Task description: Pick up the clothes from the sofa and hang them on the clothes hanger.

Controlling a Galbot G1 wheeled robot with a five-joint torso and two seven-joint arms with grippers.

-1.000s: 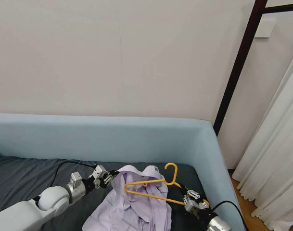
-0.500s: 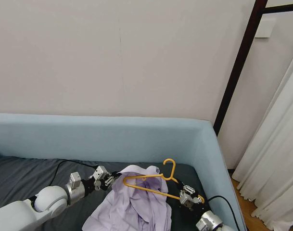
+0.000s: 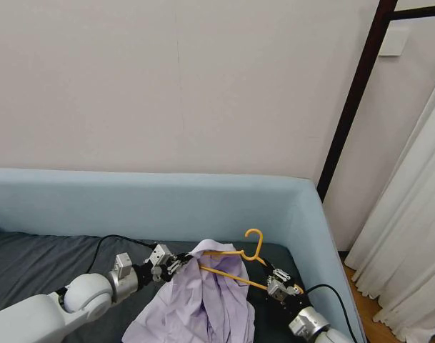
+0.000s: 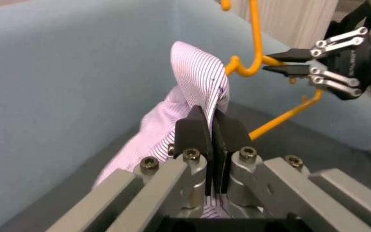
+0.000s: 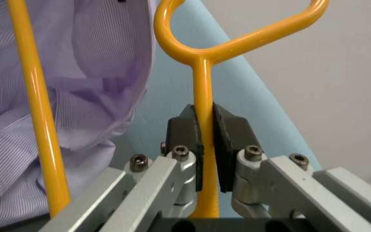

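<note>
Both pairs of jaws are closed on something: those of the left gripper pinch a fold of the lilac striped shirt near its collar, and those of the right gripper clamp one shoulder of the orange hanger just beside its hook. Compared with a second ago, the left gripper has travelled toward the robot's right, carrying the fabric closer to the hanger. The hanger's near shoulder, which stood bare before, is now partly covered by cloth. The right gripper has shifted slightly toward the backrest, and the hanger sits a little more tilted, its hook pointing up toward the backrest. The left arm reaches low across the seat from the left, its forearm nearly level and its wrist aimed at the shirt's raised peak. The right arm comes in from the lower right corner with its wrist angled up and leftward. In the left wrist view the right gripper shows farther off, holding the hanger beyond the lifted collar. The sofa holds the rest of the shirt, heaped on the dark seat cushion between the two arms, near the corner.
</note>
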